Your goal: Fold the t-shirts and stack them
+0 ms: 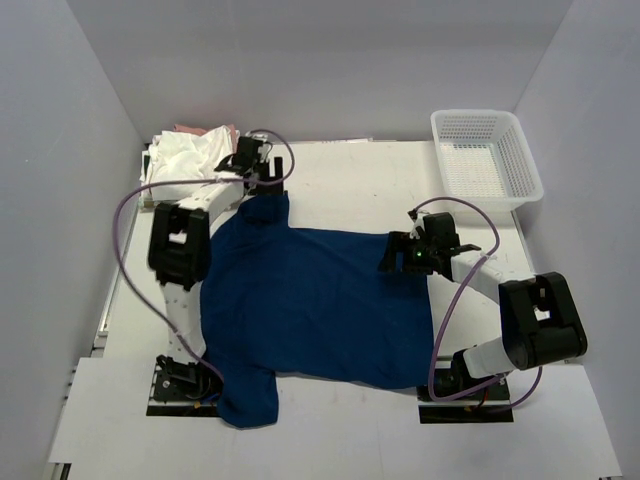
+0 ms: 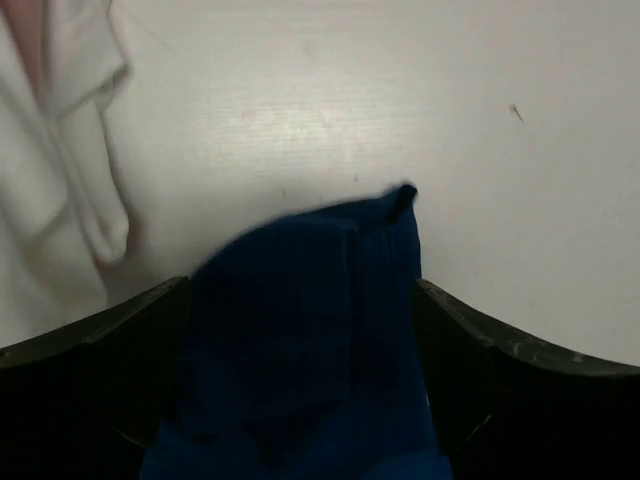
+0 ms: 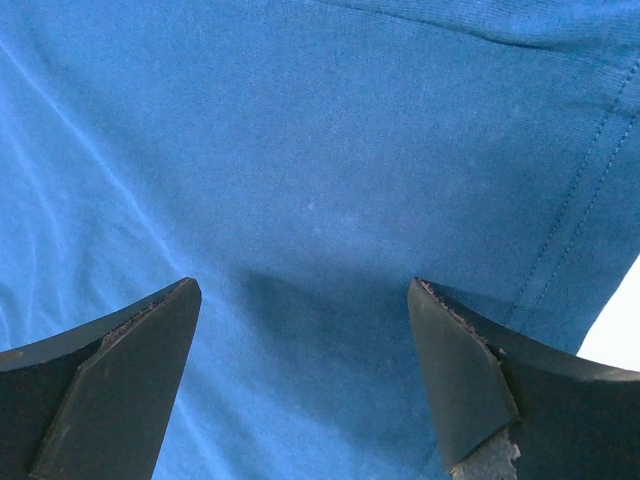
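Note:
A navy blue t-shirt [image 1: 310,300] lies spread flat on the white table [image 1: 350,170], no print showing. My left gripper [image 1: 262,185] is at the shirt's far-left sleeve. In the left wrist view the dark sleeve [image 2: 310,330] fills the gap between the wide-apart fingers of that gripper [image 2: 300,290]. My right gripper [image 1: 395,255] is open just above the shirt's right side. In the right wrist view it [image 3: 303,290] hovers over flat blue cloth [image 3: 300,150] near a stitched hem. Crumpled white and pink shirts [image 1: 190,150] lie piled at the far left, and the white one [image 2: 50,180] also shows in the left wrist view.
A white plastic mesh basket [image 1: 485,155] stands at the far right corner. Grey walls close in the table on three sides. Purple cables loop off both arms. Bare table [image 2: 400,100] lies beyond the sleeve.

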Controlling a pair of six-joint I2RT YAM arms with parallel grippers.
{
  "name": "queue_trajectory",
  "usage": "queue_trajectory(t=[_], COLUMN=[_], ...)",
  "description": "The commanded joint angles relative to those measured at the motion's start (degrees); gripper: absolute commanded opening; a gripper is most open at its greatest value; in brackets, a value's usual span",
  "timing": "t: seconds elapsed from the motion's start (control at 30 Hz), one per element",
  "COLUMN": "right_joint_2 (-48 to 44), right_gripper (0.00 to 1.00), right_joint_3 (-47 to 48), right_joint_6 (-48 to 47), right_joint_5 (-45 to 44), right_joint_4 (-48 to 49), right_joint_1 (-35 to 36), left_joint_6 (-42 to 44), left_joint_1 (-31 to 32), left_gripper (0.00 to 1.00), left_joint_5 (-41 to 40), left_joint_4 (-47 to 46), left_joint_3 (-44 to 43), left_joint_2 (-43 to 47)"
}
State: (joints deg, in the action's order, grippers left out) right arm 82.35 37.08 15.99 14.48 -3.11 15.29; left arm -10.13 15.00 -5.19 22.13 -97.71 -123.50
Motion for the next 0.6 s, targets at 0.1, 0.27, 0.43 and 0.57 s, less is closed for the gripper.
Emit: queue_trajectory(t=[0.1,0.27,0.43,0.57], right_joint_2=[-1.31,-1.31,-1.66,-1.84], right_gripper=[0.9,0.9,0.9,0.9], right_joint_3=[0.36,0.8,0.71,0.54], right_joint_6=[-1.49,-1.84,-1.84,-1.84], right_joint_5=[-2.79,-3.23,-3.05,-3.58], right_joint_4=[-3.74,-4.53,-4.36,-4.62], right_joint_1=[0.53,0.62,0.53,0.45], left_joint_6=[-3.22,-3.23,-3.23,-3.23], left_joint_1=[0.29,0.29,0.29,0.29], left_gripper=[1.0,1.0,0.76,0.69], left_joint_5=[4.39,10.2,11.25,12.05], left_joint_4=[-3.15,-1.3,1.77,2.57], left_joint_3=[19.38,25.64,22.14,19.06], left_joint_2=[24.17,24.54,17.87,12.43])
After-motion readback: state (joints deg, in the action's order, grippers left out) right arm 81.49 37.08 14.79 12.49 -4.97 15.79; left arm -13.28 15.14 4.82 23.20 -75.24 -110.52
